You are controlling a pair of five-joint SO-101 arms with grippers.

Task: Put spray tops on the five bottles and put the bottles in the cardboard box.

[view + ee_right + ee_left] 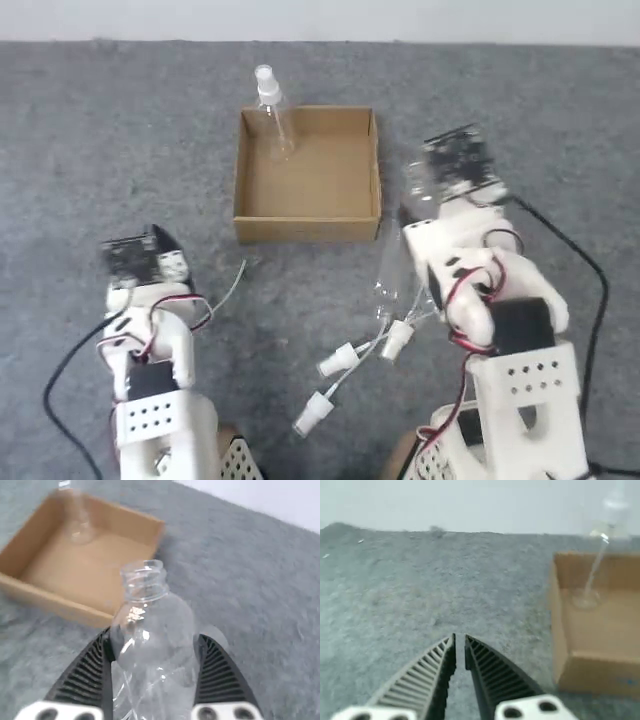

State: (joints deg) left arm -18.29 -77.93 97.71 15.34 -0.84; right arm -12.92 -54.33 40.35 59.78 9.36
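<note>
At the left, the left fingers [432, 677] hang above the bare grey surface [90, 140]. They are drawn almost together, with only a thin slit between them, and they hold nothing. To their right, between the two arms and close to the arm bases, we see three loose spray tops [340, 357] lying on their sides with thin tubes trailing. Farther back in the middle sits the cardboard box [306, 228], with one capped bottle [272, 108] standing upright in its far left corner. At the right, the right fingers [95, 675] are nearly closed and press on either side of a clear bottle [150, 630] that has no top. Its long axis runs straight out from the wrist, with the open neck aimed toward the box. We judge the empty left arm the one to fetch a top. The tops lie to its right, nearer the bases than its fingers.
</note>
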